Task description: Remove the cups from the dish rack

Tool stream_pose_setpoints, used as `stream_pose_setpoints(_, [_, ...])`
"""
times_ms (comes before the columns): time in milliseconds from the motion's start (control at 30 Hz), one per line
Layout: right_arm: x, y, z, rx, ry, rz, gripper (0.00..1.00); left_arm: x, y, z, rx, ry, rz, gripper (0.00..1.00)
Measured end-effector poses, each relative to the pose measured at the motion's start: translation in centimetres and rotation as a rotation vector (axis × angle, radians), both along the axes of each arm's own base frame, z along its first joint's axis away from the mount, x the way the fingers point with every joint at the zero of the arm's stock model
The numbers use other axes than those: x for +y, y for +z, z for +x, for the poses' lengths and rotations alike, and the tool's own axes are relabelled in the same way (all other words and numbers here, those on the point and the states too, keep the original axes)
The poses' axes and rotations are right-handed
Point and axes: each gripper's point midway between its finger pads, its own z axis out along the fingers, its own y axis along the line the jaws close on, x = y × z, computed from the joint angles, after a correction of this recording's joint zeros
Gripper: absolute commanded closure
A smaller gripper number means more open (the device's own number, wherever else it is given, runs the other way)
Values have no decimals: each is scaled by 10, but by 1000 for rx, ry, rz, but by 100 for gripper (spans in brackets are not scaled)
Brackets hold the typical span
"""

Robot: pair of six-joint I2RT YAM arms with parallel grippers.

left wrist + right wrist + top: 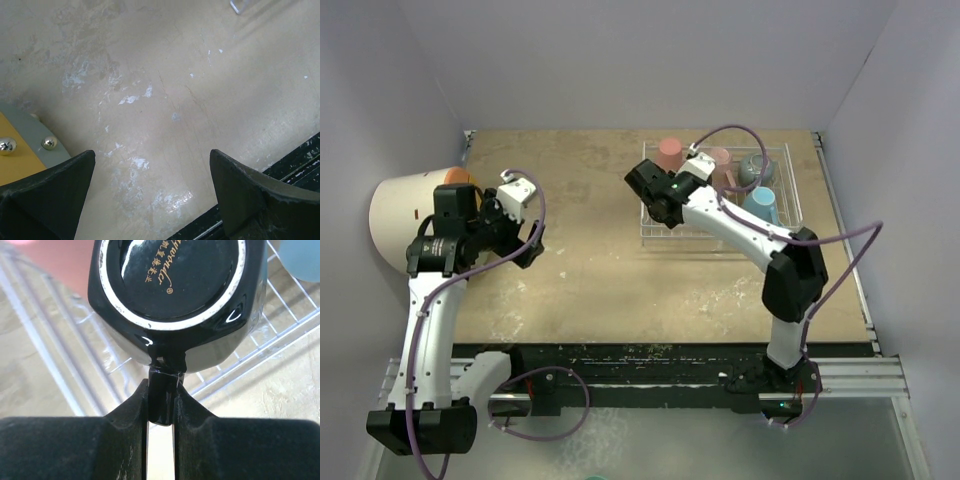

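Observation:
My right gripper is shut on the handle of the black mug. The mug is upside down, over the left end of the white wire dish rack; in the right wrist view its handle is pinched between my fingers. In the rack stand a salmon-red tumbler, a pale pink mug, a dark grey-blue mug and a light blue mug. My left gripper is open and empty above the bare table at the left, with nothing between its jaws in the left wrist view.
A large cream drum with an orange lid lies at the far left beside my left arm. The black front edge of the table is near my left gripper. Walls close in the table on three sides.

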Motion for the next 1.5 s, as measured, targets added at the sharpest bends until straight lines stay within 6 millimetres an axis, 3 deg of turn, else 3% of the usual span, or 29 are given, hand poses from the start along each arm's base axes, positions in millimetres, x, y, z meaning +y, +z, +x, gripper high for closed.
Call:
stream_pose_setpoints(200, [31,66,-14,-99,210,103,100,-14,20,-4,-99,-54,-56,1])
stream_pose_setpoints(400, [63,112,-41,-115,505,272,100,-32,41,-9,-264,-145,-126,1])
stream_pose_setpoints(500, [86,125,-58,-97,647,361,100,-43,44,-10,-331,-208,-157,1])
stream_pose_setpoints(667, [130,131,-91,-25,867,537,100,-62,58,-18,-433,-389,-165,1])
stream_pose_setpoints(800, [165,134,-119,17,999,708,100,-66,68,-25,-524,-476,-111,1])
stream_pose_setpoints(1000, [195,124,-153,104,1073,907,100,-69,89,-56,-776,-606,46,1])
stream_pose_setpoints(1100, [205,119,-167,142,1090,987,100,-69,93,-61,-847,-654,113,1])
stream_pose_setpoints(1200, [214,121,-176,163,1106,1050,100,-69,84,-61,-857,-707,175,0])
stream_pose_setpoints(1500, [226,135,-186,149,1143,1133,100,-64,61,-72,-891,-839,364,3])
